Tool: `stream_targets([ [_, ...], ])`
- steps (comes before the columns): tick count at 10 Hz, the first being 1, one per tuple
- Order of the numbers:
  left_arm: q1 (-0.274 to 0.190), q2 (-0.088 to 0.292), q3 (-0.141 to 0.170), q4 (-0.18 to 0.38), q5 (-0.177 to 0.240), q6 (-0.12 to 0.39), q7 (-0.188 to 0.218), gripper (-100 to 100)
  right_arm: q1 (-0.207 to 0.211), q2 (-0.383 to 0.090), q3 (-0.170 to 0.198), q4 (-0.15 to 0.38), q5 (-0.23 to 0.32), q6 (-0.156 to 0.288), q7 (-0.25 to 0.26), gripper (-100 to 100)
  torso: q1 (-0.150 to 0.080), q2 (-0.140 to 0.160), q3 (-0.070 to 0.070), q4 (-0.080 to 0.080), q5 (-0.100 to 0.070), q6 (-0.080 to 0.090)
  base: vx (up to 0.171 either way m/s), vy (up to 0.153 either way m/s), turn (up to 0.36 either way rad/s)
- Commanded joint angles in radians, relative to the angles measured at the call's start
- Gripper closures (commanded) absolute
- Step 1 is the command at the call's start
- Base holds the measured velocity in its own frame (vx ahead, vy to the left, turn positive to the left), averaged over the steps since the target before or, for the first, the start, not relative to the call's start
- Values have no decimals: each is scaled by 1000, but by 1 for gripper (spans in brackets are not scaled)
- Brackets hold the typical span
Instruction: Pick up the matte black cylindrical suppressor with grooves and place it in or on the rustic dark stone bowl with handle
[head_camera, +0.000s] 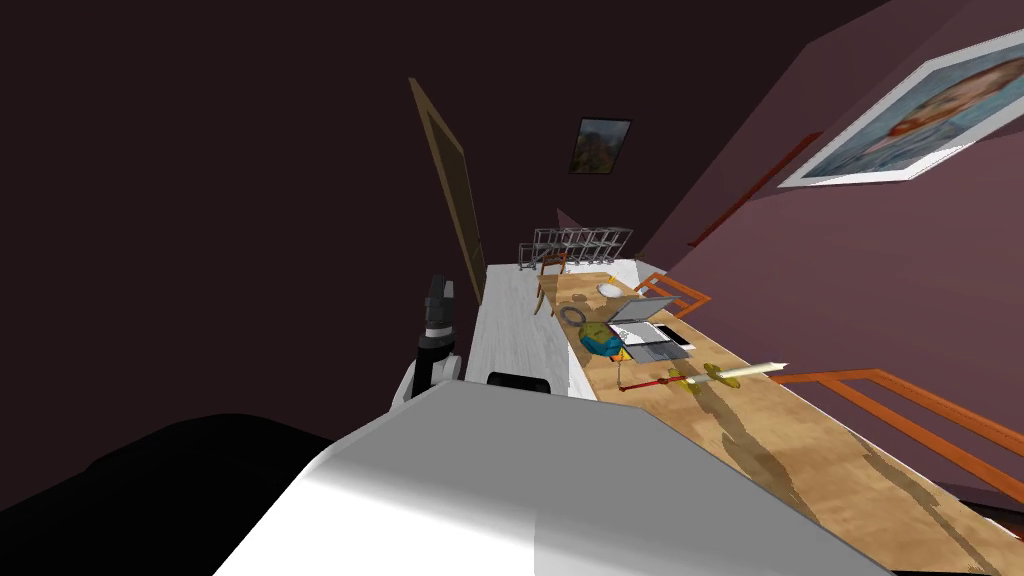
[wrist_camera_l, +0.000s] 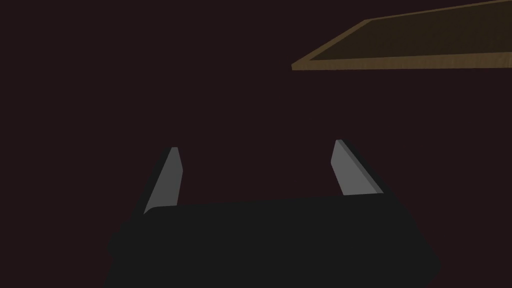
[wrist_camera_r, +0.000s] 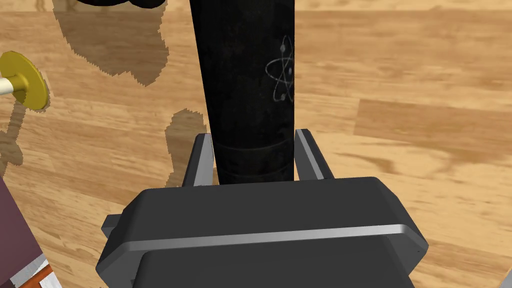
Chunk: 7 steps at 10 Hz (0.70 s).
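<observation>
My right gripper (wrist_camera_r: 252, 134) is shut on a matte black cylinder (wrist_camera_r: 245, 75), the suppressor, which bears a faint atom mark and a groove near the fingers. It hangs over the wooden table (wrist_camera_r: 410, 130), with its shadow on the boards. A dark rounded thing (wrist_camera_r: 115, 2) sits just past the cylinder's far side; I cannot tell whether it is the bowl. A dark grey ring-shaped thing (head_camera: 572, 314) lies farther along the table. My left gripper (wrist_camera_l: 256, 145) is open and holds nothing; the left arm (head_camera: 437, 335) is raised beside the table.
A yellow disc on a white rod (wrist_camera_r: 24, 81) lies close to the held cylinder. The long table (head_camera: 800, 440) also carries a laptop (head_camera: 645, 322), a blue and green object (head_camera: 600, 342) and a white dish (head_camera: 609, 290). Orange chairs (head_camera: 880, 395) stand along its far side.
</observation>
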Motion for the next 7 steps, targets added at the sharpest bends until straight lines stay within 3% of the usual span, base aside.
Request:
stream_targets([
  [1,0,0,0,0,0,0,0,0,-2,-3,-2,-4,-14,-8,-19,100,0,0,0,0,0,0,-179,-138,87],
  [3,0,0,0,0,0,0,0,0,-10,-9,-4,-2,-29,-25,-36,100,6,-1,0,0,0,0,-172,-80,64],
  [7,0,0,0,0,0,0,0,0,-45,-40,-8,32,-70,-99,-84,100,6,0,0,0,1,0,-220,-111,89],
])
